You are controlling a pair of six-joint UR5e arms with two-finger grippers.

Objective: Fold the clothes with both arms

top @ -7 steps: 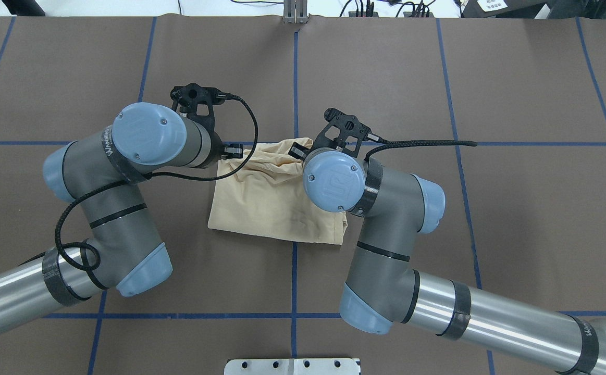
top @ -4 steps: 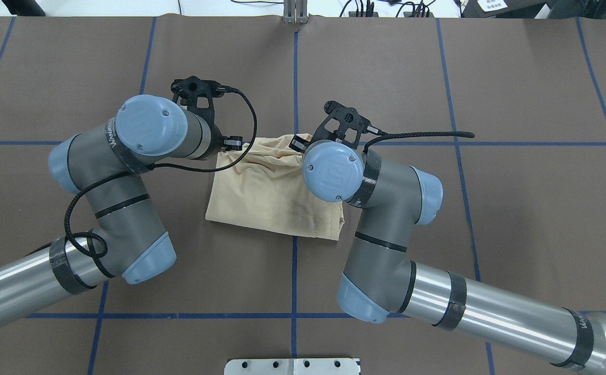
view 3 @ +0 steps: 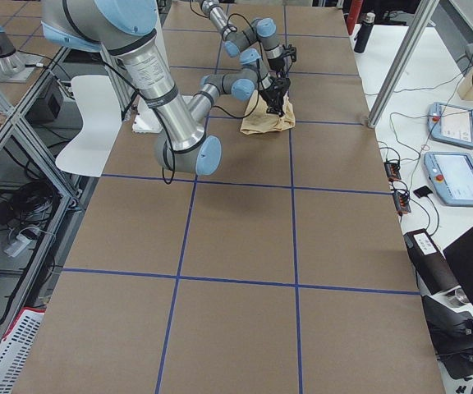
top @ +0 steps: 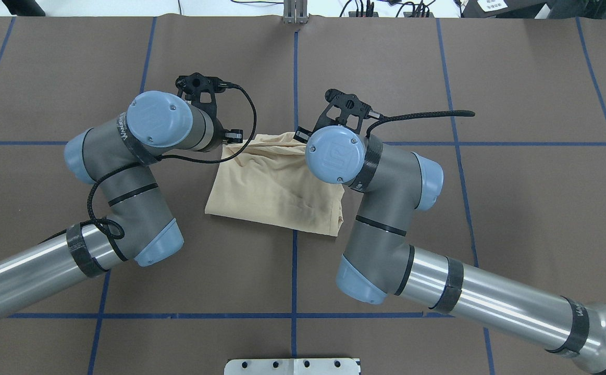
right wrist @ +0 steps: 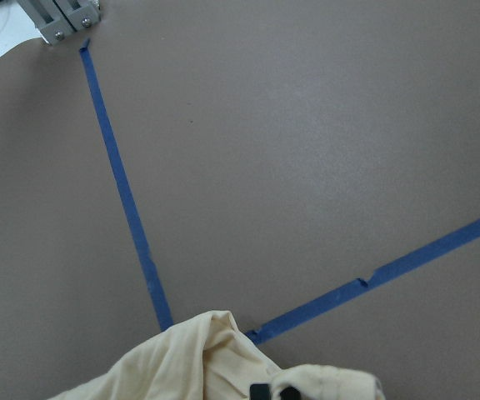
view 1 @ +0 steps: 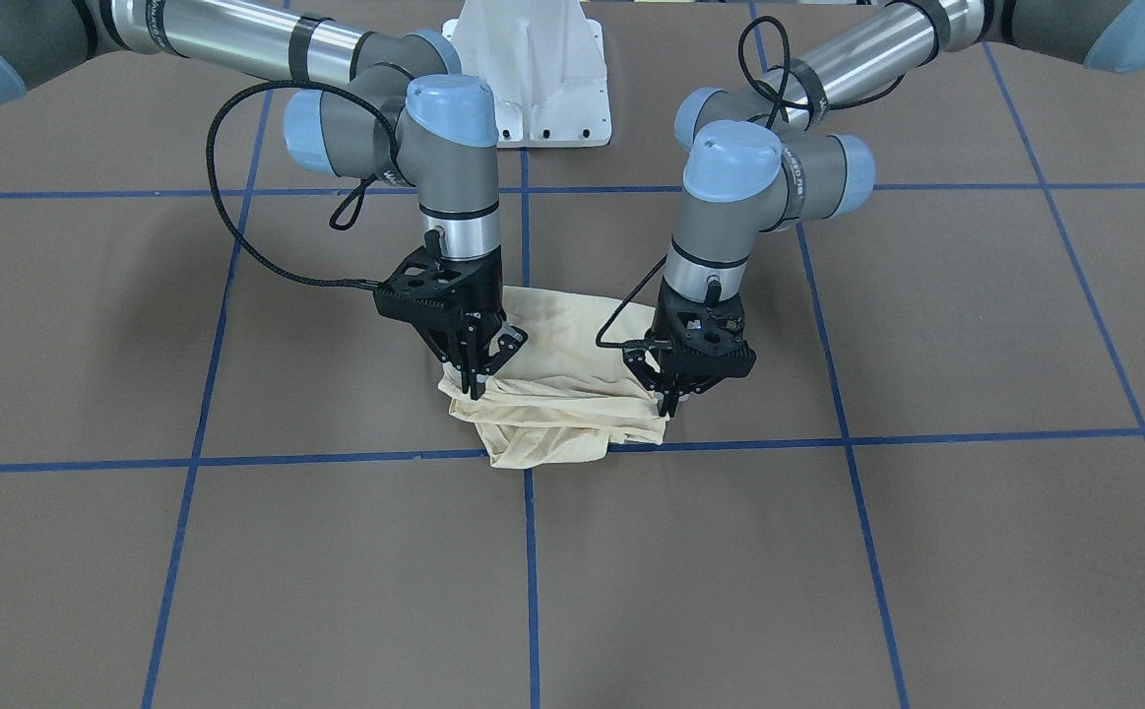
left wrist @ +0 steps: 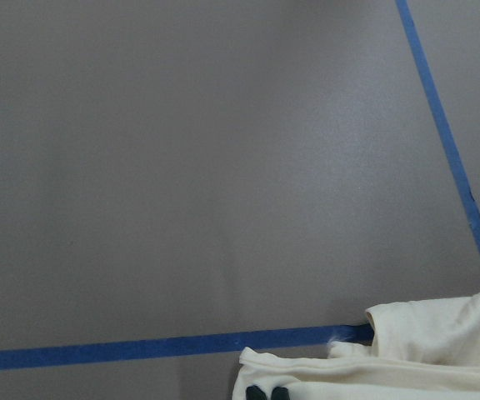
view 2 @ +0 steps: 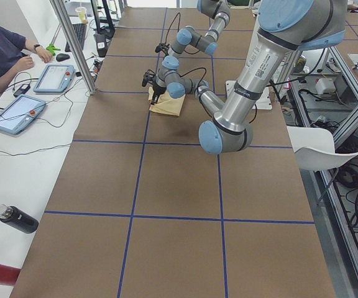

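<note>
So the shirt (top: 276, 192) is lying on the brown table (top: 516, 78), folded into a rough rectangle, right across the centre line (top: 295, 78) of blue tape. More of it sits on the robot's left side of that line than on the right. The part nearest the robot looks flat and fairly smooth. The edge farthest from the robot is all bunched and wrinkled, and that's the edge both arms are on.

Left gripper (view 1: 668, 402) points down at the shirt's far corner, off to the left of the centre line, with its fingers pinched together on a bit of cloth. In the left wrist view the two black pads (left wrist: 269, 392) are side by side with pale fabric right around them.

Right gripper (view 1: 476, 389) is on the same far edge, but just on the right of the centre line, much nearer to it. It's also clamped down on cloth, fingers coming to a point in the folds.

Can't tell if that pinched edge is actually off the table or just scrunched up.

The white base (view 1: 533, 79) straddles the centre line at the robot's end.
</note>
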